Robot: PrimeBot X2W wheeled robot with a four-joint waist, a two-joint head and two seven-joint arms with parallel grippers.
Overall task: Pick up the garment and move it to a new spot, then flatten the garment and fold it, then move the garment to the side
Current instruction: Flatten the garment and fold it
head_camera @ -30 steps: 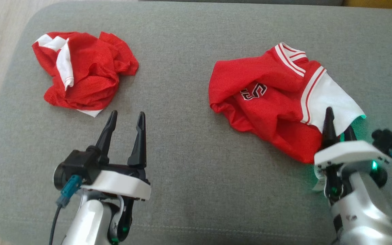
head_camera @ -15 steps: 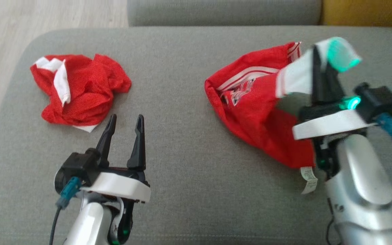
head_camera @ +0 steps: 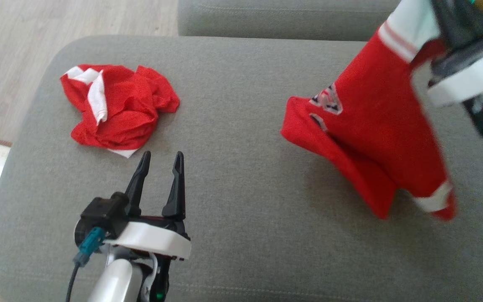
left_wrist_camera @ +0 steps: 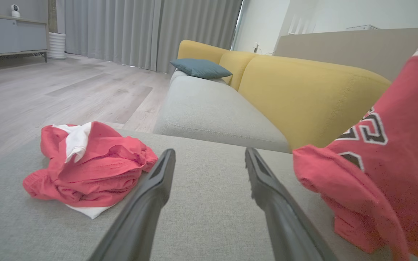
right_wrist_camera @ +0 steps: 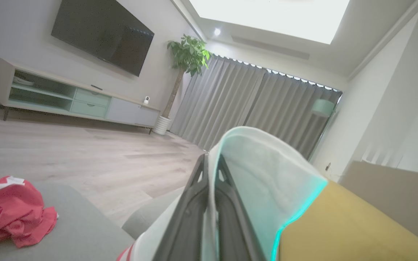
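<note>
The right hand [right_wrist_camera: 209,174] has just hoisted the red jersey [head_camera: 375,138] by its white sleeve [right_wrist_camera: 267,166], clamped tight, nearly clear of the grey cushion [head_camera: 241,218], so the relocation is underway; the left hand [head_camera: 161,161] waits open.

A big grey seat [head_camera: 241,201] lies low and flat. A crumpled red and white cloth [head_camera: 118,107] sits on its left part. Past it is a wood floor [head_camera: 57,21]. A blue pillow [left_wrist_camera: 200,68] rests by a yellow sofa back [left_wrist_camera: 303,90]. Grey curtains [right_wrist_camera: 245,105] hang near a green plant [right_wrist_camera: 189,54]. A black TV [right_wrist_camera: 102,34] hangs above a long cabinet [right_wrist_camera: 67,101].
</note>
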